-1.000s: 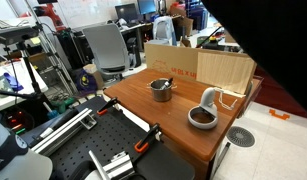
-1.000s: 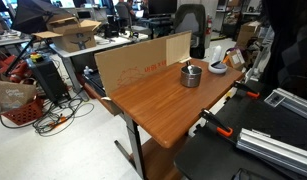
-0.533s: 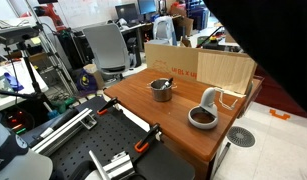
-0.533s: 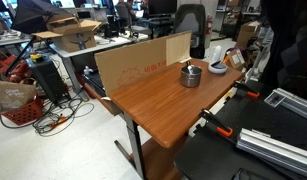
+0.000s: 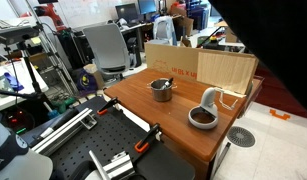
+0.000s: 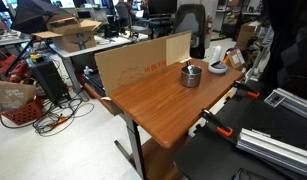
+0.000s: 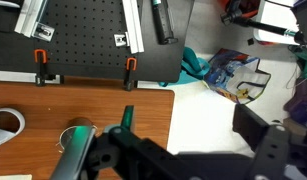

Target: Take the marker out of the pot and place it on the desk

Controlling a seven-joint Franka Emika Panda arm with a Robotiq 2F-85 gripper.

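Note:
The small silver pot (image 5: 161, 89) stands on the reddish-brown desk (image 5: 178, 135), toward its far side; it also shows in an exterior view as a shiny pot (image 6: 191, 76) on the desk (image 6: 158, 110). A short dark stick, the marker (image 5: 166, 85), leans inside the pot against its rim. In the wrist view my gripper (image 7: 193, 135) hangs open with nothing between its black fingers (image 7: 258, 122), high above the desk near its corner (image 7: 143, 105). The pot shows in the wrist view.
A white piece (image 5: 209, 98) with an open ring sits near the desk's corner. Cardboard panels (image 5: 198, 66) stand along its back edge. A black bench (image 7: 83, 40) with orange-handled clamps (image 7: 130, 68) adjoins the desk. Office chairs and clutter surround it.

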